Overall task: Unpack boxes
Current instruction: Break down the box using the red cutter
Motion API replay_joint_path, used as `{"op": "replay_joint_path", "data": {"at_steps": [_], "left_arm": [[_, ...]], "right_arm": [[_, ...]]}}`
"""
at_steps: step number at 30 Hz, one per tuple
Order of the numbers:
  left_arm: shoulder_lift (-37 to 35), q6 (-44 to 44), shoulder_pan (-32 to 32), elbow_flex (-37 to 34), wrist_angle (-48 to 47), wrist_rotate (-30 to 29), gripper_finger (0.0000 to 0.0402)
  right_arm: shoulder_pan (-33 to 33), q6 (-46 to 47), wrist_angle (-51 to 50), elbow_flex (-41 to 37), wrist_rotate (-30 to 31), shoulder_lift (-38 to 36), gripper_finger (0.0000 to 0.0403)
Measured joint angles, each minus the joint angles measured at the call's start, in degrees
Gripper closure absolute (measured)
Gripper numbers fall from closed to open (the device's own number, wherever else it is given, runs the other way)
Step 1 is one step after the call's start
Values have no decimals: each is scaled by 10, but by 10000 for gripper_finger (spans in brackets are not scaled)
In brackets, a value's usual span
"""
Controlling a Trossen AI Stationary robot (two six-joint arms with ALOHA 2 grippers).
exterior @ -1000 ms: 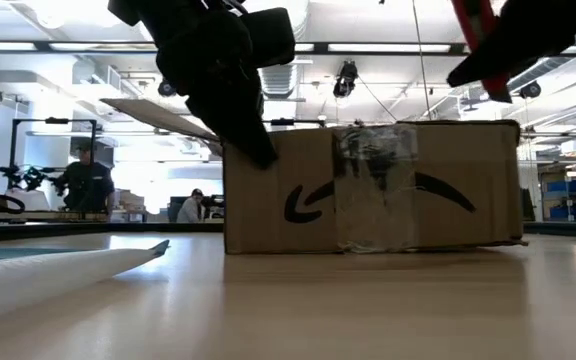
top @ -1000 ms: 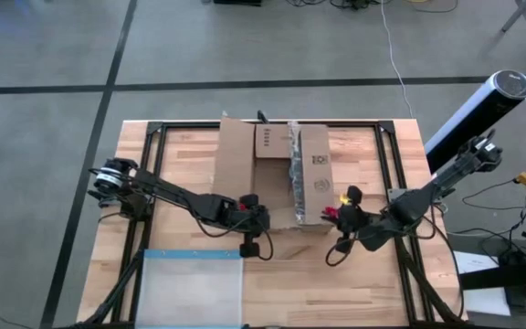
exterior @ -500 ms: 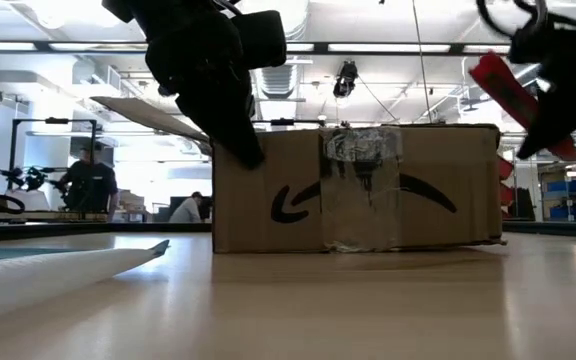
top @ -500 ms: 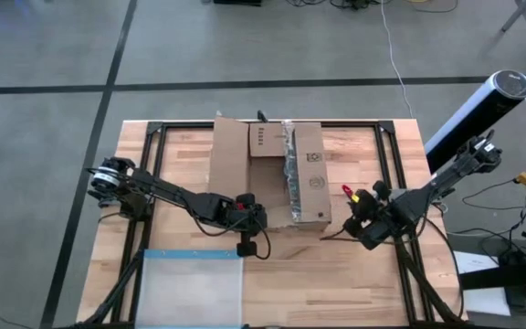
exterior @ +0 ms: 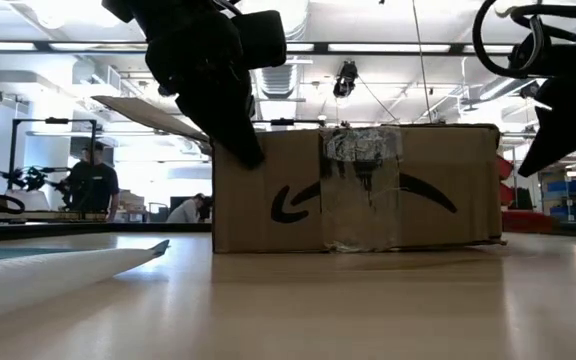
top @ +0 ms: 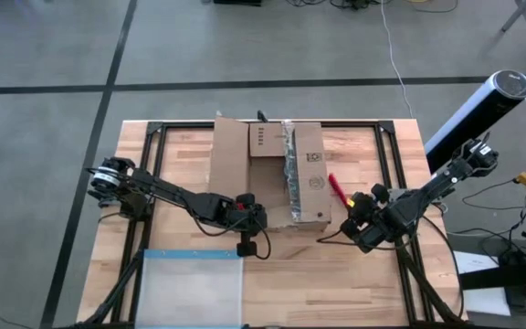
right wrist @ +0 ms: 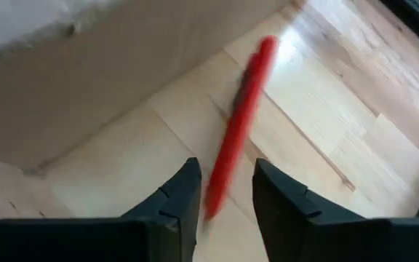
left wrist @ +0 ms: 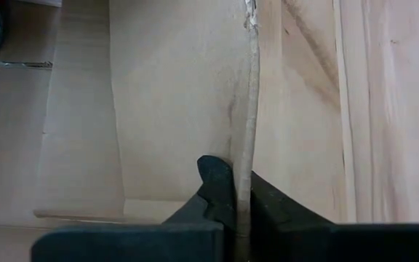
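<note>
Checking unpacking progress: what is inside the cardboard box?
From above, the box shows an open gap with only brown cardboard visible inside. The rest is covered by its taped flap, so any contents cannot be seen.

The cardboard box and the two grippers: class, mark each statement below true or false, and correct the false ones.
1. The left gripper is shut on a wall of the cardboard box. True.
2. The right gripper holds the red tool. False: its fingers are open and the tool lies on the table in front of them.
3. The red tool lies to the right of the box in the high view. True.
4. Both top flaps of the box are closed. False: the left flap is folded outward.
5. A clear plastic pouch rests on top of the box. False: it lies flat on the table's near left part.
</note>
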Motion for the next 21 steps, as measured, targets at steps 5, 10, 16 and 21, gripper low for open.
{"op": "replay_joint_path", "data": {"at_steps": [5, 10, 16, 21], "left_arm": [[0, 0, 0, 0, 2, 0, 389], [0, 0, 0, 0, 3, 0, 389], [0, 0, 0, 0, 4, 0, 389], [0, 0, 0, 0, 5, 0, 388]], "right_arm": [[0, -51, 62, 0, 58, -2, 278], [0, -232, 201, 7, 109, -4, 288], [0, -440, 349, 24, 113, -4, 322], [0, -474, 393, 26, 114, -3, 363]]}}
